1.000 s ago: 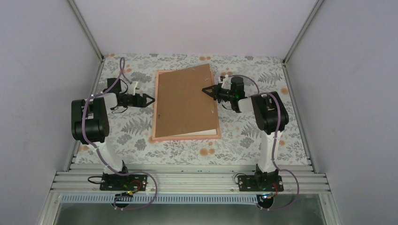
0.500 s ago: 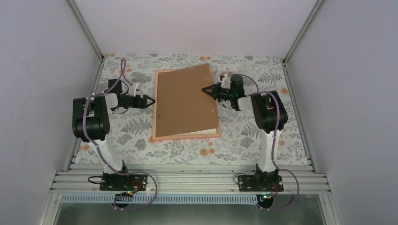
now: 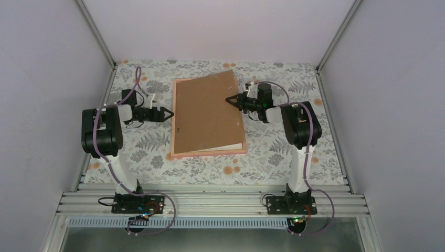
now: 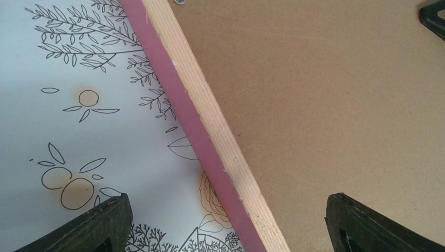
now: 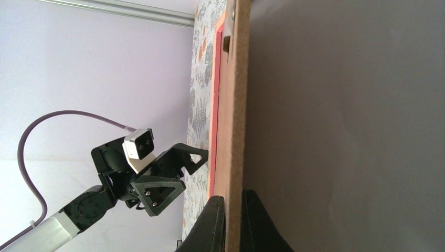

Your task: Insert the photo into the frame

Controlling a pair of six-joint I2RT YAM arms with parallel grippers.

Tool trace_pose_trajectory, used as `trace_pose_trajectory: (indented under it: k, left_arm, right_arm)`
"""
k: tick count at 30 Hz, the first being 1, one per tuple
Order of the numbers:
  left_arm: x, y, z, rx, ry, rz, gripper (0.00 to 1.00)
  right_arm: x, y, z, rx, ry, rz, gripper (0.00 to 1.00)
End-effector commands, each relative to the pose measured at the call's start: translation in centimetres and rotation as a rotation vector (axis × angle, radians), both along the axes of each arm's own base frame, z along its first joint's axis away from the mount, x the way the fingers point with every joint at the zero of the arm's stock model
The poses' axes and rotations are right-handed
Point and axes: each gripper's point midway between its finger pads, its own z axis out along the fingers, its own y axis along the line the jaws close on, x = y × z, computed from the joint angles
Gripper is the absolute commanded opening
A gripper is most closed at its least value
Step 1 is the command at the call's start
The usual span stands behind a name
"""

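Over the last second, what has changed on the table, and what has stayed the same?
Nothing was taken or released. Only the left arm's elbow drifted slightly toward the frame. The right gripper stays shut on the backing board, its right edge lifted; the left gripper stays open beside the frame.

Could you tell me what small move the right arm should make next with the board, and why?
Probably the right end effector should turn the board slightly to square it with the frame: it pinches the board's right edge, raised and skewed, far corner overhanging the frame. The left end effector stands open beside the frame.
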Motion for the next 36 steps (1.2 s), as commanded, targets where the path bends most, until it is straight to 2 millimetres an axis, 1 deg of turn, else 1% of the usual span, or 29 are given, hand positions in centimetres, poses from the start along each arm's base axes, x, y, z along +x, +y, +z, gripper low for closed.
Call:
trace_pose_trajectory:
  k: [1,3,7,10,14,18,20,22,24,27,29,32,34,36]
  left_arm:
    - [0.7,0.2,-0.3,0.001,-0.005,0.002,0.92]
    - [0.8,0.2,-0.3,-0.001,-0.003,0.001,0.92]
    - [0.8,0.1,-0.6,-0.005,0.005,-0.001,0.92]
    - [0.8,0.1,-0.8,-0.006,0.009,-0.002,0.92]
    - [0.8,0.0,-1.0,-0.004,0.013,-0.002,0.91]
    - [0.8,0.1,-0.9,-0.002,0.011,-0.001,0.92]
    - [0.8,0.1,-1.0,0.0,0.011,-0.001,0.92]
    - [0.8,0.1,-1.2,-0.001,0.015,0.0,0.92]
    - [0.8,0.1,-1.3,-0.002,0.019,-0.001,0.92]
    - [0.7,0.0,-1.4,-0.003,0.024,-0.003,0.91]
    - [0.7,0.0,-1.5,-0.003,0.025,-0.004,0.91]
    - [0.7,-0.1,-1.7,-0.007,0.03,-0.004,0.91]
    - [0.7,-0.1,-1.7,-0.009,0.032,-0.003,0.91]
    - [0.8,-0.1,-1.7,-0.01,0.032,-0.003,0.91]
  right_arm:
    - [1.5,-0.3,0.9,-0.029,-0.146,-0.013,0.04]
    - [1.4,-0.3,1.2,-0.019,-0.161,-0.011,0.04]
    - [1.2,-0.1,2.2,0.008,-0.201,-0.002,0.04]
    - [1.3,-0.2,2.5,0.005,-0.207,-0.002,0.04]
    - [1.9,-0.2,2.1,-0.021,-0.212,-0.008,0.04]
    - [1.8,-0.3,1.0,-0.035,-0.182,-0.014,0.04]
    - [1.5,-0.5,0.5,-0.051,-0.186,-0.019,0.04]
    - [1.2,-0.5,0.4,-0.061,-0.199,-0.012,0.04]
    - [1.5,-0.6,0.3,-0.083,-0.22,-0.009,0.04]
    - [1.7,-0.7,0.9,-0.109,-0.263,-0.007,0.04]
    - [1.5,-0.6,1.4,-0.073,-0.249,0.003,0.04]
    - [0.8,0.0,3.1,-0.005,-0.255,0.031,0.04]
    - [0.7,0.2,4.3,0.012,-0.287,0.041,0.04]
    - [0.9,0.0,5.0,0.008,-0.315,0.037,0.04]
